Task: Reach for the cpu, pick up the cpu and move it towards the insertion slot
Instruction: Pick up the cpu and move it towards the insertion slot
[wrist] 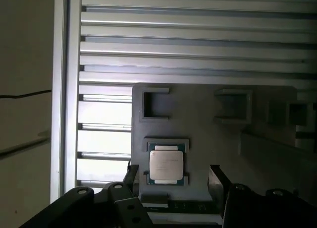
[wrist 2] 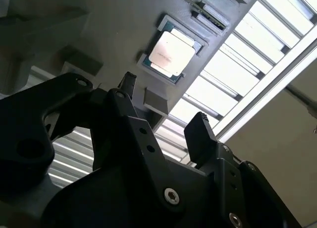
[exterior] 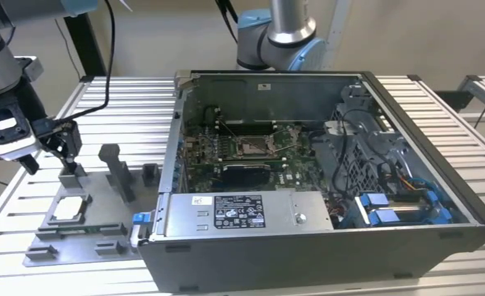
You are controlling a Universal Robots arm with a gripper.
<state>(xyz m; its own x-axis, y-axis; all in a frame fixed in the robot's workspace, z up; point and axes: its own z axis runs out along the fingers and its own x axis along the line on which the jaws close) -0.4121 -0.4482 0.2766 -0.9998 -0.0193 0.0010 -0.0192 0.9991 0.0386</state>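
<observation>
One near-square cpu (wrist: 166, 164), seemingly flat

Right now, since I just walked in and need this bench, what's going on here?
The arm's gripper hangs open and empty above the grey fixture plate beside the open computer case. The cpu lies in its holder on that plate, not yet picked up. The insertion slot sits inside the case.

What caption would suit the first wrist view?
Open gripper hovers over the grey fixture where the cpu sits.
</observation>
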